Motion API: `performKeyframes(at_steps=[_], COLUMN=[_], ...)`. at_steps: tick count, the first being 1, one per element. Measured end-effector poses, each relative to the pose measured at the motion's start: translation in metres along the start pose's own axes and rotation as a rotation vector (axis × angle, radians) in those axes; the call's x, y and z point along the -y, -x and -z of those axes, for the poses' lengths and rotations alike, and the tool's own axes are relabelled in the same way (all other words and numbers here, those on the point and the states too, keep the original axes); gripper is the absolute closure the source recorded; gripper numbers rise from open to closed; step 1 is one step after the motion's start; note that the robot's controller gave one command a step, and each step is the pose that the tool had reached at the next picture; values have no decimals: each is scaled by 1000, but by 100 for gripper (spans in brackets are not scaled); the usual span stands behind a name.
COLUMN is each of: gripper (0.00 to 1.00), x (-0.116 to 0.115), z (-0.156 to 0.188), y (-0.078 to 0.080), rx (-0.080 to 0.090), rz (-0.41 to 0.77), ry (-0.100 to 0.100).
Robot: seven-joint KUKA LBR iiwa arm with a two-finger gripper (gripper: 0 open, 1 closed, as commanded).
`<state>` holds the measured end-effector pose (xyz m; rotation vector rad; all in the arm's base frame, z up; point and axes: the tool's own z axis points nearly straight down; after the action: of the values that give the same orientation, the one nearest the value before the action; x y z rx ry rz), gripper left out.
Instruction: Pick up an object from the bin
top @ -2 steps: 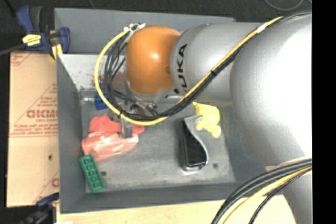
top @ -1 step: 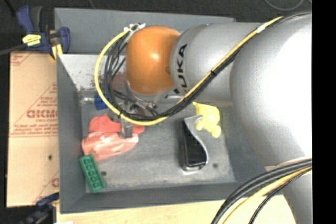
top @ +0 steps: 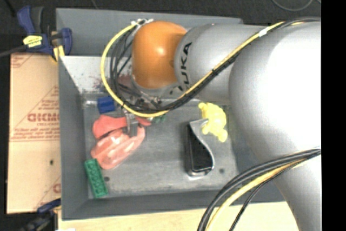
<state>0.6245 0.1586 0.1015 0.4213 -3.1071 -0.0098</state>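
Dark ground lies behind a grey metal bin (top: 73, 132). The silver arm (top: 270, 94) enters from the right; the black letters "UKA" can be read on its casing, next to the orange cover (top: 154, 54) at the wrist, around which yellow and black cables (top: 110, 51) loop. The gripper (top: 132, 126) is down in the bin's left half, where two pink things meet: a red-pink lump (top: 107, 126) to its left and a paler pink lump (top: 116, 150) just below it. Whether the gripper is wide, narrow or holding anything cannot be told. Nearby lie a blue piece (top: 105, 104) towards the back wall and a green toy brick (top: 96, 177) in the front left corner. Well apart, to the right, lie a black and silver object (top: 197, 155) and, just beside its upper end, a yellow figure (top: 213, 120).
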Motion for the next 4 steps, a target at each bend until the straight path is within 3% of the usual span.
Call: performKeyframes(at_steps=[1,2,3,4], gripper=[100,100,100,100], x=[-1,-13,-16,-18], z=[7,-3,0,0], y=[-9,21,20,26], rx=[19,1,16,18], rz=[-1,59,64,38], ry=[-6,-14,-14,-12])
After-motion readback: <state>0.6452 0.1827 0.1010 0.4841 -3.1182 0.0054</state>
